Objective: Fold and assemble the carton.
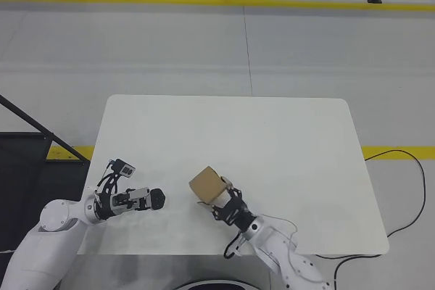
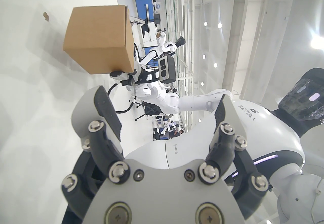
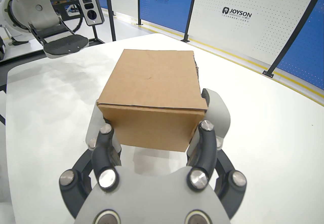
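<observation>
A small brown carton (image 1: 206, 183) is held closed as a cube in the air above the front middle of the white table (image 1: 275, 138). My right gripper (image 1: 226, 205) is shut on the carton (image 3: 152, 98), one finger (image 3: 214, 106) against each side wall of its near end. My left gripper (image 1: 151, 199) hovers open over the table's front left part, a short way left of the carton (image 2: 98, 40), its fingers (image 2: 107, 111) spread with nothing between them. The right wrist view also catches the left gripper (image 3: 64, 45) beyond the carton.
A tiny brown scrap (image 2: 45, 16) lies on the table past the carton. The table's back and right parts are bare white surface. A black frame (image 1: 22, 116) stands off the left edge, and a black cable (image 1: 413, 188) hangs at the right edge.
</observation>
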Robot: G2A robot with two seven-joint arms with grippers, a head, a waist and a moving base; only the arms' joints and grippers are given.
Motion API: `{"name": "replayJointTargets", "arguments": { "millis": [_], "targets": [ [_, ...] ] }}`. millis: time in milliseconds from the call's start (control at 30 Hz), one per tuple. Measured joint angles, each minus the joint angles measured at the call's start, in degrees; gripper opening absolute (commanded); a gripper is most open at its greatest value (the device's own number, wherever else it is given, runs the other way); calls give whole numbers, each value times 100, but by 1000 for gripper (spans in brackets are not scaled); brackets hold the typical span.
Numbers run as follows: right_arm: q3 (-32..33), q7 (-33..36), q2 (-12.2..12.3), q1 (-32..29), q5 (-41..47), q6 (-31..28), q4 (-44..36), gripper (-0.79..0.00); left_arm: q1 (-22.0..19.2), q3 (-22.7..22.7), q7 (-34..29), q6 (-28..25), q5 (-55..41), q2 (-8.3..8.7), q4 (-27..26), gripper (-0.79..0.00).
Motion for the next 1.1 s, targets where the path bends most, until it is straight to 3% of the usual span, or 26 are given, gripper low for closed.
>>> {"name": "replayJointTargets", "arguments": {
  "millis": [367,400,433,500,567,600,1100],
  "targets": [
    [-86,266,-102,148,142,191,310,-785,0,0,0,0,0,0,0,0],
    [-92,270,-109,153,149,196,319,-628,0,0,0,0,0,0,0,0],
    [-100,280,-116,159,164,181,333,-520,0,0,0,0,0,0,0,0],
    [-106,310,-123,175,183,121,352,-422,0,0,0,0,0,0,0,0],
    [-106,334,-127,190,183,56,364,-114,0,0,0,0,0,0,0,0],
    [-104,354,-126,197,160,4,365,0,0,0,0,0,0,0,0,0],
    [175,503,3,-236,-372,-63,-238,0,0,0,0,0,0,0,0,0]
  ]
}}
